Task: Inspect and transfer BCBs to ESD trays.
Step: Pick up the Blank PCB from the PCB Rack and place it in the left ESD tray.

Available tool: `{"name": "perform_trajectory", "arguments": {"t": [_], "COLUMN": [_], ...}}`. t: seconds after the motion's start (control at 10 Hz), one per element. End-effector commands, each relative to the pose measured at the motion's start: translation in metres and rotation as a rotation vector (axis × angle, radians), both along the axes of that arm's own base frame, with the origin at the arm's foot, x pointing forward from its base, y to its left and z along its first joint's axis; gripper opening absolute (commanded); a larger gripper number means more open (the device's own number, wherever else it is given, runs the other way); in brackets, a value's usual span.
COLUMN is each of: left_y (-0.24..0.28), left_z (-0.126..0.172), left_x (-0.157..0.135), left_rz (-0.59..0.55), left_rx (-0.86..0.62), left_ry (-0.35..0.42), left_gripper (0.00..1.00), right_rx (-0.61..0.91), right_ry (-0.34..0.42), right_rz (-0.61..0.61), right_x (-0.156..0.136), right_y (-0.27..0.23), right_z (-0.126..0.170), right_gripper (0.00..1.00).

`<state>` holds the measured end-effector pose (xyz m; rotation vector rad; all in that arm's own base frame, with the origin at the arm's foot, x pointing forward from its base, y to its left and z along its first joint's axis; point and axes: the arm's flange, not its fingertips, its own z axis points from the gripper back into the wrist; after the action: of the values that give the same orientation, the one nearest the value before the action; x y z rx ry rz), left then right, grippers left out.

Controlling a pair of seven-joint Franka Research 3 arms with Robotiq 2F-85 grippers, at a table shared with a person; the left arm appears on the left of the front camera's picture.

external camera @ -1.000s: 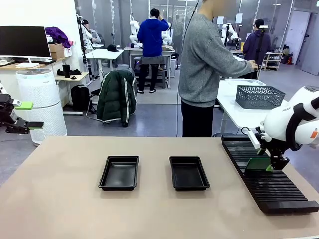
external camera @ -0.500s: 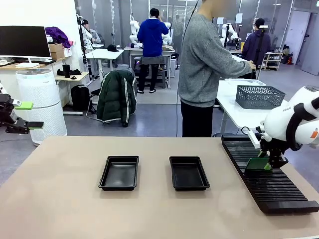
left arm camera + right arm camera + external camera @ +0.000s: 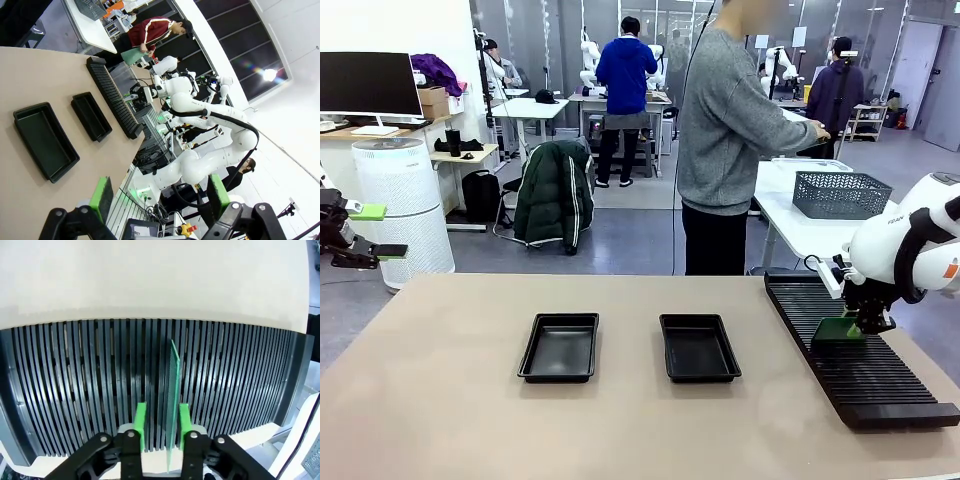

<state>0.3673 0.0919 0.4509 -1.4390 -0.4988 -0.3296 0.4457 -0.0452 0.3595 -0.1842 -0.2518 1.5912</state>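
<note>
A thin green BCB (image 3: 174, 390) stands on edge in a slot of the black ribbed rack (image 3: 75, 385). My right gripper (image 3: 162, 412) straddles it: the board sits close to one green pad (image 3: 184, 420), and a gap shows to the other pad. From the front, that gripper (image 3: 861, 324) hangs over the rack (image 3: 865, 375) at the table's right, with the board (image 3: 836, 331) just left of it. Two black ESD trays (image 3: 560, 347) (image 3: 699, 347) lie at mid-table, both with bare floors. My left gripper (image 3: 365, 232) is open off the table's left edge, its jaws (image 3: 161, 200) wide apart.
A person (image 3: 725, 130) stands beyond the far edge, turned toward a side table with a grey mesh basket (image 3: 840, 195). The left wrist view takes in both trays (image 3: 45, 140) (image 3: 91, 116) and the rack (image 3: 112, 97) from afar. Bare tabletop (image 3: 450, 420) surrounds the trays.
The right gripper's jaws have narrowed around the standing board and it has not shifted on the rack. The left arm has not moved.
</note>
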Motion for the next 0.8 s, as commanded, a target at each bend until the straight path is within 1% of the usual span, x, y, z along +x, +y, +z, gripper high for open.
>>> {"name": "perform_trajectory", "arguments": {"t": [0.0,0.7], "left_y": [0.0011,0.0011], "left_z": [0.0006,0.0006], "left_x": [-0.0001,-0.0001], "left_rz": [0.005,0.005], "left_rx": [-0.006,-0.006], "left_ry": [0.007,0.007], "left_gripper": [1.00,1.00], "right_rx": [-0.009,-0.008], "right_ry": [-0.004,0.002], "right_rz": [-0.014,-0.024], "right_x": [-0.0046,0.0003], "right_y": [0.0015,0.0011], "right_z": [-0.0019,-0.0020], "right_gripper": [0.28,0.03]}}
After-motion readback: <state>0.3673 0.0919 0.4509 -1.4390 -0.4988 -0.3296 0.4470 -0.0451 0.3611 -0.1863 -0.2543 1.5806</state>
